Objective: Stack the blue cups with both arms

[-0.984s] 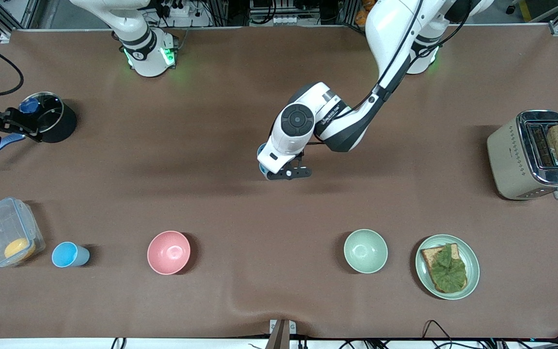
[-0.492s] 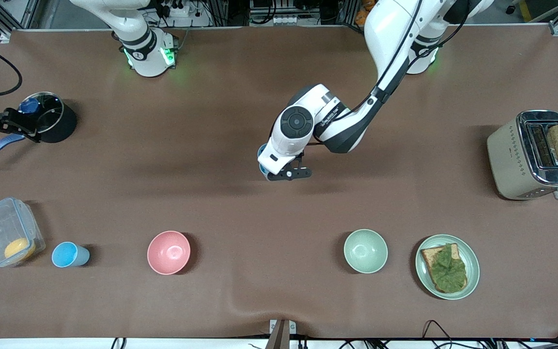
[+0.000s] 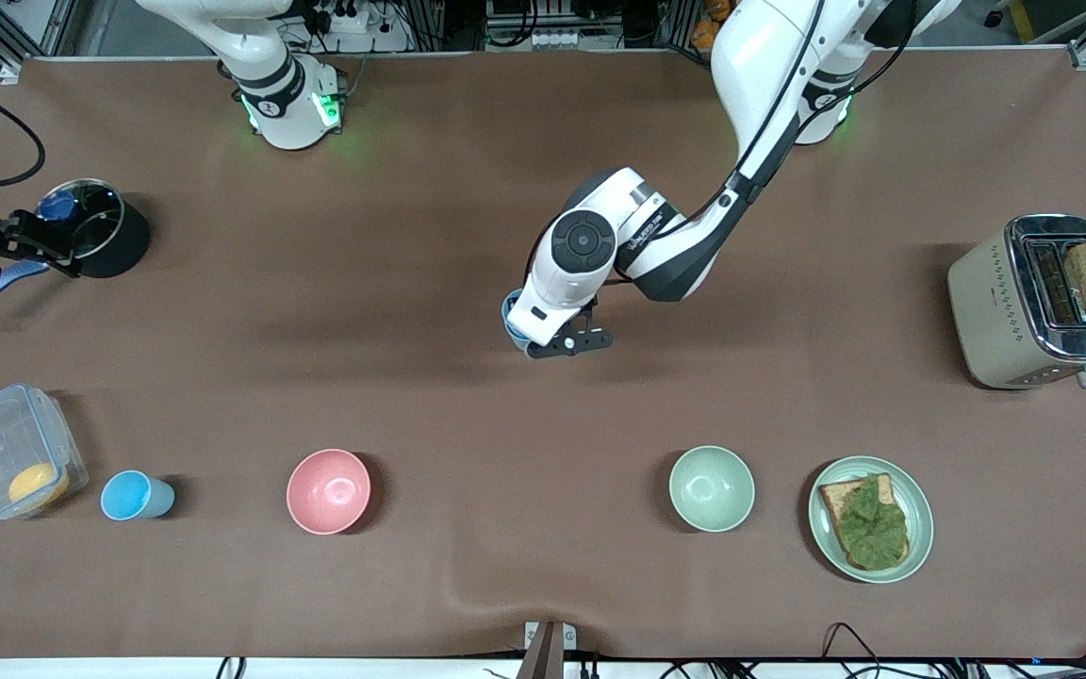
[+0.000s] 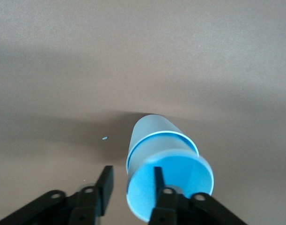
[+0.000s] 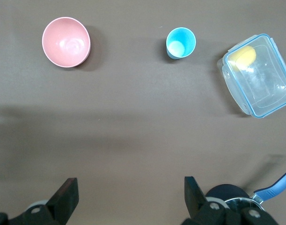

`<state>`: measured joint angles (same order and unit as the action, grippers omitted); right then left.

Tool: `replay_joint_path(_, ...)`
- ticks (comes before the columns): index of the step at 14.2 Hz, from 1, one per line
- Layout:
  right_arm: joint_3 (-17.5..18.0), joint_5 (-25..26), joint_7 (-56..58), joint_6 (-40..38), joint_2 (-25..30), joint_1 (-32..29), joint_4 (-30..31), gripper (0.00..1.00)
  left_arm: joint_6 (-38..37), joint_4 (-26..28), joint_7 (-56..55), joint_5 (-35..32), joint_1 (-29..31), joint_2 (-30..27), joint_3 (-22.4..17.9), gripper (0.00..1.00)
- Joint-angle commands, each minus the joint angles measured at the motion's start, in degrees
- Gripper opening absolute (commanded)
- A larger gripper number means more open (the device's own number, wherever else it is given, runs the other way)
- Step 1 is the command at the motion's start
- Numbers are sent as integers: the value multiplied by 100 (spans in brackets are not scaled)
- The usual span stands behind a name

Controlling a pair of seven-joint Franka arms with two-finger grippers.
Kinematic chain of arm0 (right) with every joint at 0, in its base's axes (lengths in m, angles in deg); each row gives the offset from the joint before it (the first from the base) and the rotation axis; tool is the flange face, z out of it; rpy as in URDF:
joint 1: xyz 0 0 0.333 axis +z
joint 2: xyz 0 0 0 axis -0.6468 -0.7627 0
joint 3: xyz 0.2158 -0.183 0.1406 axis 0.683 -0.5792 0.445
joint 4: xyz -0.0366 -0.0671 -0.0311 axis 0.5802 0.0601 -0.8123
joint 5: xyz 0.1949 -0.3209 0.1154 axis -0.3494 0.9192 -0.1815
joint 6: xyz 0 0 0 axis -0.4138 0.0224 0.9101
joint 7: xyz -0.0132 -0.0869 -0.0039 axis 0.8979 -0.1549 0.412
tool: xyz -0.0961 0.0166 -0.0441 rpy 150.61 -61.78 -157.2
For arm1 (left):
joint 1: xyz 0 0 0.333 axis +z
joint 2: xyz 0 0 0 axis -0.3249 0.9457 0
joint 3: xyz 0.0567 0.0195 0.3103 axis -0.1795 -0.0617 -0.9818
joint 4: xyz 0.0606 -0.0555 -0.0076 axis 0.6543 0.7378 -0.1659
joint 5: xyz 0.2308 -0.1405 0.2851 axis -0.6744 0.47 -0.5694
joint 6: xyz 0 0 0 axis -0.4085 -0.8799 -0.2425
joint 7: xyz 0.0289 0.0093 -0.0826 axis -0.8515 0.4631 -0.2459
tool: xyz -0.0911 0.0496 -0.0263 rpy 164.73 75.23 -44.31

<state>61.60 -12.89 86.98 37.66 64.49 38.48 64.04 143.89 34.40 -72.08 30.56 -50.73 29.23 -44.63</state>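
While the right claw is held wide apart above the pot end of the brown counter, a pale blue plastic tumbler is being let go by the left claw over mid-counter. A brighter sky-blue tumbler is seen upright between the clear lidded box and pink bowl.

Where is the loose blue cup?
The blue cup stands upright near the front camera, between the plastic box and the pink bowl.
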Motion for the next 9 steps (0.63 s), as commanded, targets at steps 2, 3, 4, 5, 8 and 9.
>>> replay_joint_path(2, 103, 31, -71, -33, 23, -82, -36, 100, 24, -133, -114, 53, 39, -53, -35, 100)
replay_joint_path(3, 103, 31, -62, -41, 23, -82, -36, 100, 15, -133, -114, 44, 144, -175, -70, 100)
replay_joint_path(4, 103, 31, -62, -33, 23, -82, -36, 100, -29, -133, -114, 9, 206, -272, -79, 100)
replay_joint_path(5, 103, 31, -71, -33, 23, -82, -36, 100, -46, -133, -105, -8, 224, -412, -131, 100)
replay_joint_path(8, 103, 31, -71, -41, 23, -82, -36, 100, -484, -133, 78, 9, 364, -913, -692, 100)
replay_joint_path(9, 103, 31, -71, -41, 23, -82, -36, 100, -712, -133, 288, 26, 521, -1062, -746, 100)
